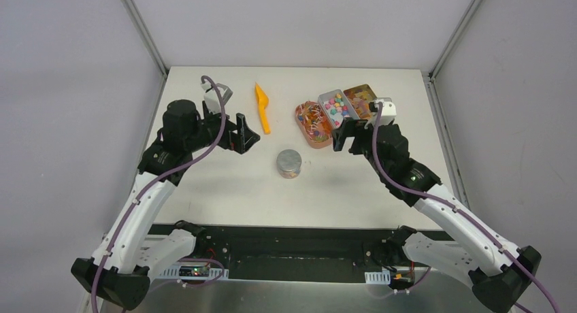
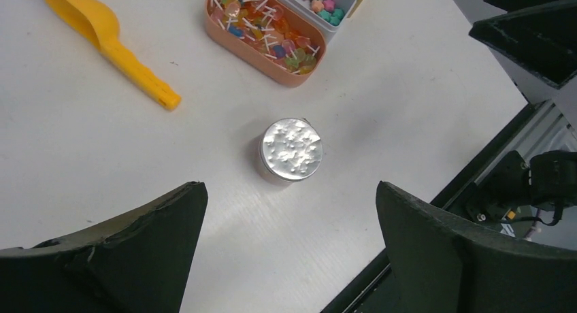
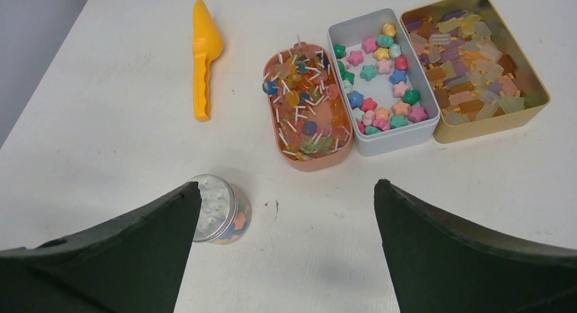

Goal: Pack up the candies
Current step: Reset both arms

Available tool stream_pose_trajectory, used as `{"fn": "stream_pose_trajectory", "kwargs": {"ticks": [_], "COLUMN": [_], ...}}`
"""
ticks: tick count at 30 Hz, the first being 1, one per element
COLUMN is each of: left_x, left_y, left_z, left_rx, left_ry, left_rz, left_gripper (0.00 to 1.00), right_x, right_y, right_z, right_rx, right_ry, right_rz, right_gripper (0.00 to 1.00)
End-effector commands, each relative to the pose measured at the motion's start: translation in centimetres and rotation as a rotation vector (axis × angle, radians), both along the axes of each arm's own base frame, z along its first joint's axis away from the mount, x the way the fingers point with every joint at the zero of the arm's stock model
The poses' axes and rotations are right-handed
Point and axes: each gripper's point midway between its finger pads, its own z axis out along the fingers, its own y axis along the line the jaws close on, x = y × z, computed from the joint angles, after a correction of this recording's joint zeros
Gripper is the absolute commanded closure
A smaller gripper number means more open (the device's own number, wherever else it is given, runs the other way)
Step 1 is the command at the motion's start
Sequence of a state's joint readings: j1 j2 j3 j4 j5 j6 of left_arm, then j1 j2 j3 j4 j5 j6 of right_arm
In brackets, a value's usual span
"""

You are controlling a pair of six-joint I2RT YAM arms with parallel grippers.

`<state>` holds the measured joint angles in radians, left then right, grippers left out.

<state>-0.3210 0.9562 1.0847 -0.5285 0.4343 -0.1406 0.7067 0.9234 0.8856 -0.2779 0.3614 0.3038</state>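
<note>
The candies [image 3: 381, 78] are small star-shaped sweets in pink, blue, green and yellow, lying in a white rectangular box [image 3: 401, 137]; they also show in the top view [image 1: 335, 107]. A small clear jar [image 1: 289, 163] with a silver lid on it stands mid-table, and coloured candies show through its wall [image 3: 239, 221]. A yellow scoop [image 1: 262, 107] lies left of the boxes. My left gripper [image 1: 246, 137] is open and empty, left of the jar and above the table. My right gripper [image 1: 345, 144] is open and empty, just in front of the boxes.
A peach oval tray [image 3: 309, 165] of lollipop sweets lies left of the white box. A gold tin [image 3: 490, 126] of wrapped sweets lies on its right. The jar [image 2: 291, 150] and scoop [image 2: 109, 41] show in the left wrist view. Walls enclose the table on three sides.
</note>
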Motion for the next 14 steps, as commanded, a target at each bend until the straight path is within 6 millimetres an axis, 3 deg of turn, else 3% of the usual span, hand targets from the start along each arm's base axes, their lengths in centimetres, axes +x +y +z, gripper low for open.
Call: {"fn": "stream_pose_trajectory", "kwargs": {"ticks": [1,6,14], "left_x": [0.6,0.4,0.2], "left_y": [2.4,4.4,4.8], "left_z": [1.7,2.1,2.2], "left_rx": [0.044,0.074,0.084], "left_ry": [-0.187,-0.254,-0.265], "left_rz": [0.119,0.219,0.23], "left_gripper": [0.01,0.01,0.01], "right_x": [-0.5,-0.9,-1.4], "right_y": [-0.4,-1.2,-1.0], "right_z": [1.3,1.2,2.0], "right_rx": [0.042,0.051,0.087], "right_ry": [-0.072,-0.087,-0.102], "right_rz": [0.005,-0.015,0.005], "right_gripper": [0.0,0.0,0.0]}}
